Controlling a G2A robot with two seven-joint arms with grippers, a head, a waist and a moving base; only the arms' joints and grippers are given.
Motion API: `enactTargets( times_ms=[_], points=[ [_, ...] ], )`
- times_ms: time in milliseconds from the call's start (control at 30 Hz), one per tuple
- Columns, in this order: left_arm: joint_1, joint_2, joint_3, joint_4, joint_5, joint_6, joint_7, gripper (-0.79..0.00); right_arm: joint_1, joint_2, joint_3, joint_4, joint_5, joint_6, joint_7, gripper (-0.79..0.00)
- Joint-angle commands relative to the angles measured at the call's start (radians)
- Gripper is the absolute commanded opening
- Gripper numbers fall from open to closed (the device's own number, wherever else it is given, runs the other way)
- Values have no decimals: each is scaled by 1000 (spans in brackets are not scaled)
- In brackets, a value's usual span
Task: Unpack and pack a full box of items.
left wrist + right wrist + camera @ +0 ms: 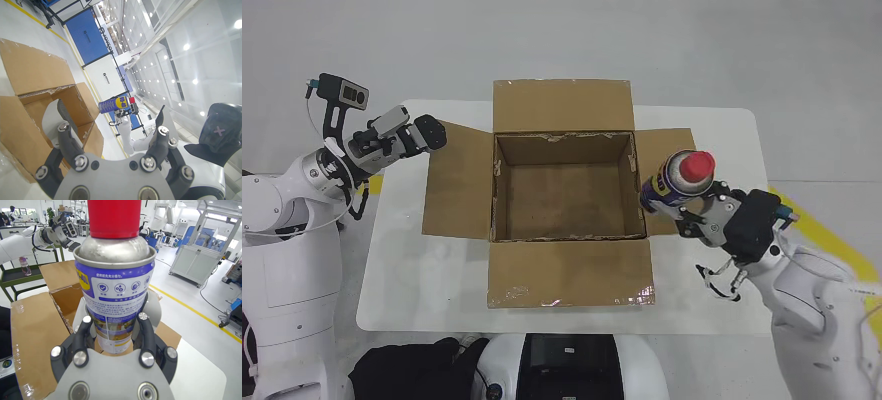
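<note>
The white table (402,290) carries one open cardboard box (572,272) at its middle, all four flaps folded out flat. As far as the top view reaches, the box floor is bare brown cardboard, though the foot of the near wall is hard to make out. A blue-and-yellow spray can (682,178) with a red cap is held upright, off the table, above the right flap and just beside the box's right wall. The right gripper (116,313) has it low on the body, one finger closed firmly against each side. The left gripper (110,109) hangs over the far left corner of the table, near the left flap, with its fingers spread wide and nothing between them. Judging by the bare floor, the box seems to be unpacked. The can is either the last thing out or the first to go back in, and nearly all the packing looks still to do.
</note>
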Motion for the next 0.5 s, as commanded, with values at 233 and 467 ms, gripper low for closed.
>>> enactTargets(
  times_ms=[233,467],
  points=[
    [0,0,0,0,0,0,0,0,76,12,-67,13,110,-64,181,-785],
    [0,0,0,0,0,0,0,0,187,22,-144,68,199,-93,357,-785]
  ],
)
